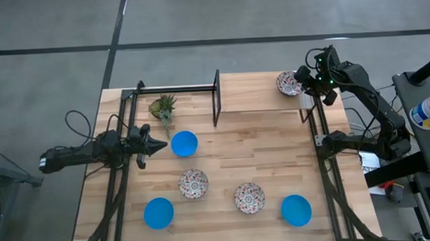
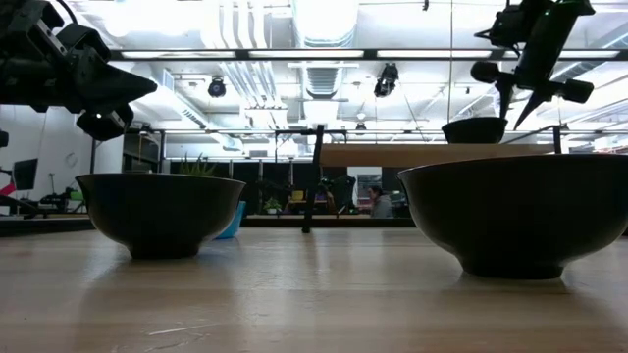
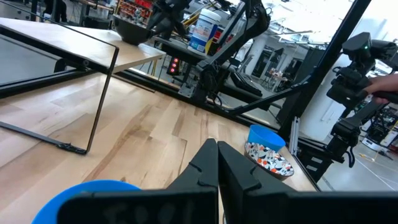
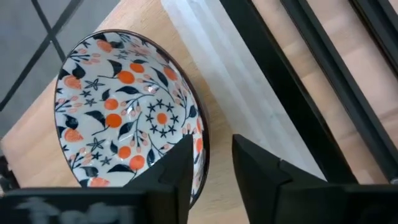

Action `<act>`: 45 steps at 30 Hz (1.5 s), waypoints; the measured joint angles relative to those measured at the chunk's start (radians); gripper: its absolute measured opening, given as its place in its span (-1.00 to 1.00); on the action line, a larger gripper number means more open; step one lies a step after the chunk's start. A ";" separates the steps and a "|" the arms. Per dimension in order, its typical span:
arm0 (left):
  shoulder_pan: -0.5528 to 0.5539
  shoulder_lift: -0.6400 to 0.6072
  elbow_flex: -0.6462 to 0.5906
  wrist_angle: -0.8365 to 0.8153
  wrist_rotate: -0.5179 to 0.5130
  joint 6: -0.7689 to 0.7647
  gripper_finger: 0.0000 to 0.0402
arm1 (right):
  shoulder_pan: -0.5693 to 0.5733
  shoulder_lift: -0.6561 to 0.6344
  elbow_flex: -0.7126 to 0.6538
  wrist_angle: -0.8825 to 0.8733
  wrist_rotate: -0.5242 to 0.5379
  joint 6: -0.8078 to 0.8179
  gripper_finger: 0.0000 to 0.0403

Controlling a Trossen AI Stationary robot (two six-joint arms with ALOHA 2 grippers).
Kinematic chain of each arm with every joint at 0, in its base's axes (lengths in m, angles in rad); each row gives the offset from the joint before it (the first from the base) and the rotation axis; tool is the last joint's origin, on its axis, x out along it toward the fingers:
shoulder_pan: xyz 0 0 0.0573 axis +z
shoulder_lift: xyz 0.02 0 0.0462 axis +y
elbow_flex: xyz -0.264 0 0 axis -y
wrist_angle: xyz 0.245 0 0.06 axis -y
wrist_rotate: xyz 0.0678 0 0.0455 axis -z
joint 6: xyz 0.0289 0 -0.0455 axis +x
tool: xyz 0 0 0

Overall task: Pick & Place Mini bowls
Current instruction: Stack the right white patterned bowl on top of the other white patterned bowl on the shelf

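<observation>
Six mini bowls show in the high view. A floral bowl (image 1: 290, 83) rests on its base on the raised wooden shelf (image 1: 257, 93) at the far right. On the table stand blue bowls (image 1: 184, 143) (image 1: 159, 212) (image 1: 297, 209) and floral bowls (image 1: 193, 183) (image 1: 249, 197). My right gripper (image 4: 211, 155) is open over the shelf bowl's rim (image 4: 200, 140), with one finger over the inside and one outside; I see no touch. My left gripper (image 1: 160, 145) is shut and empty, just left of the blue bowl (image 3: 87, 199).
A small green plant (image 1: 163, 107) stands at the far left of the table. A black frame (image 1: 177, 88) with an upright post (image 1: 216, 98) borders the shelf's left end. Black rails (image 1: 322, 167) run along both table sides. Bare wood lies in the table's middle.
</observation>
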 joint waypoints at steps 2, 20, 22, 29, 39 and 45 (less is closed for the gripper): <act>0.000 0.000 0.000 0.000 0.000 0.000 -1.00 | 0.000 -0.001 0.014 0.001 -0.001 -0.006 -0.41; 0.000 0.000 0.000 0.000 0.000 0.000 -1.00 | 0.076 -0.003 0.237 -0.005 -0.064 -0.218 -0.33; 0.000 0.000 0.000 0.000 0.000 0.000 -1.00 | 0.096 -0.003 0.261 -0.005 -0.063 -0.252 -0.33; 0.000 0.000 0.000 0.000 0.000 0.000 -1.00 | 0.219 -0.003 0.311 -0.003 -0.104 -0.351 -0.33; 0.000 0.000 0.000 0.000 0.000 0.000 -1.00 | 0.514 0.001 0.311 0.014 -0.115 -0.359 -0.33; 0.000 0.000 0.000 0.000 0.000 0.000 -1.00 | 0.723 0.007 0.310 0.053 -0.116 -0.297 -0.33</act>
